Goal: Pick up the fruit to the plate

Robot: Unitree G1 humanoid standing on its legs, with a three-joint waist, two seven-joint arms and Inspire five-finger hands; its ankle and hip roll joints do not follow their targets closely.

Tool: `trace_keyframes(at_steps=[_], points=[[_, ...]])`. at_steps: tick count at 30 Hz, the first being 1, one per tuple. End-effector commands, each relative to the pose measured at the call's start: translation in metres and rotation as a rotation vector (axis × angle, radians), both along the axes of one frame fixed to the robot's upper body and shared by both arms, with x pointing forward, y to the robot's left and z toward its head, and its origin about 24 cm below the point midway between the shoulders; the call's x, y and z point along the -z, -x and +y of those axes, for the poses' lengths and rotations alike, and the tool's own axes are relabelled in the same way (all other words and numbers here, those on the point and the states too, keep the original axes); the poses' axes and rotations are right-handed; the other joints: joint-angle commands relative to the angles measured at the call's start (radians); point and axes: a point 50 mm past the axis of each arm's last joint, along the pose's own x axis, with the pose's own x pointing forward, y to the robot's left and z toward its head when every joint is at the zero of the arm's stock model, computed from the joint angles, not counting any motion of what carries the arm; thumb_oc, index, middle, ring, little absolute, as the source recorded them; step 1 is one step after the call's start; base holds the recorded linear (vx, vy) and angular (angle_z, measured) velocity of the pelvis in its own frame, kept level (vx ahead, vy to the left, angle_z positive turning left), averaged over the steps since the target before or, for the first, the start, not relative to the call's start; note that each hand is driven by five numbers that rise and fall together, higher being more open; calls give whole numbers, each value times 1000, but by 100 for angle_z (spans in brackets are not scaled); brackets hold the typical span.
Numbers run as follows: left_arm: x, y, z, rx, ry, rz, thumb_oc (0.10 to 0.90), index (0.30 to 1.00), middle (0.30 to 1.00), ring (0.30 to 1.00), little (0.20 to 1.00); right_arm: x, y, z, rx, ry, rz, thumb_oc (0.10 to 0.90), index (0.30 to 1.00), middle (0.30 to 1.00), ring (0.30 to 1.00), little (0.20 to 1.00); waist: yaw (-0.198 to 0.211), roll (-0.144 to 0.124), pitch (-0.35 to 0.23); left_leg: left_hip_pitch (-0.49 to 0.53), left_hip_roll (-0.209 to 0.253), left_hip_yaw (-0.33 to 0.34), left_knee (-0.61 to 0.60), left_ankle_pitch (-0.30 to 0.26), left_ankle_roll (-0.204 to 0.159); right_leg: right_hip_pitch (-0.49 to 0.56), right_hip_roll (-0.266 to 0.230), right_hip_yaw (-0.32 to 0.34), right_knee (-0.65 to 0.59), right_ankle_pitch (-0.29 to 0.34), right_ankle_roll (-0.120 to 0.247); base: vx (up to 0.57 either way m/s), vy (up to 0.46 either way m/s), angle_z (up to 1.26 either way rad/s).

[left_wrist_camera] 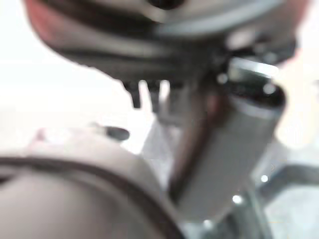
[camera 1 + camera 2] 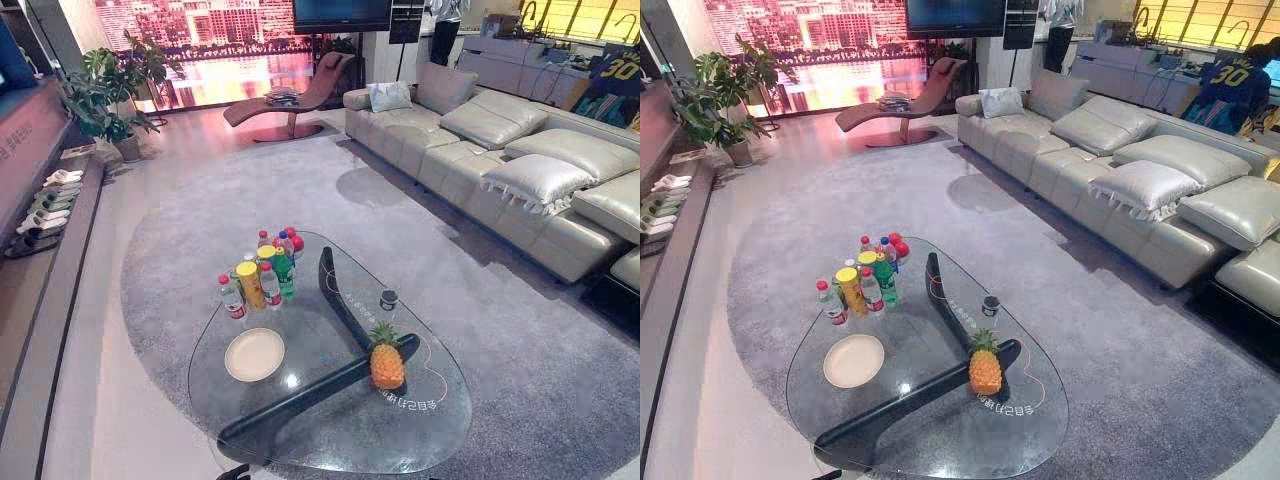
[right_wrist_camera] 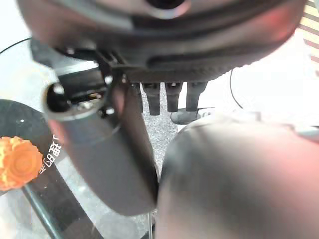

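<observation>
Plate [image 2: 254, 354] near the table's [image 2: 400, 440] left edge, pineapple [image 2: 386, 362] upright toward its right edge, well apart. Left hand [image 1: 164, 40] too blurred to tell; right hand [image 3: 164, 45] straight-fingered, empty. Best to wrap the pineapple's body below the leaves.

A glass table [image 2: 425, 428] bears an upright pineapple [image 2: 387, 365], a cream plate [image 2: 254, 354] and clustered bottles [image 2: 262, 272].

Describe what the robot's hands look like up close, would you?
The right hand is a dark, rounded bulk with a row of short black fingers and a thick grey, cylinder-shaped thumb with small bright screws at its base. The left hand has the same dark bulk and grey thumb.
</observation>
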Motion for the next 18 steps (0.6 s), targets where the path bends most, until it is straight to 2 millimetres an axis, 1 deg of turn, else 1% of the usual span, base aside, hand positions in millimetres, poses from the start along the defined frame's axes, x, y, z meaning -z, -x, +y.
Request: trace_keyframes(at_steps=[1, 7, 18], points=[[-4, -29, -6, -20, 39, -69, 800, 900, 900, 900, 900, 3, 18, 1, -49, 3, 118, 800, 900, 900, 900, 900, 4, -24, 54, 27, -124, -3, 7, -104, 70, 9, 33, 7, 5, 8, 2, -96, -4, -21], [-4, -27, -4, -25, 35, -81, 800, 900, 900, 900, 900, 3, 20, 0, -46, -2, 122, 800, 900, 900, 900, 900, 7, -28, 54, 26, -125, -3, 7, -103, 70, 9, 34, 6, 5, 9, 2, 0, 0, 0], [-4, -29, -3, -12, 14, -79, 800, 900, 900, 900, 900, 3, 21, -1, -59, 24, 131, 800, 900, 900, 900, 900, 6, -27, 63, 21, -125, -4, 7, -100, 72, 3, 34, 10, 5, 13, 1, 3, 0, 0]])
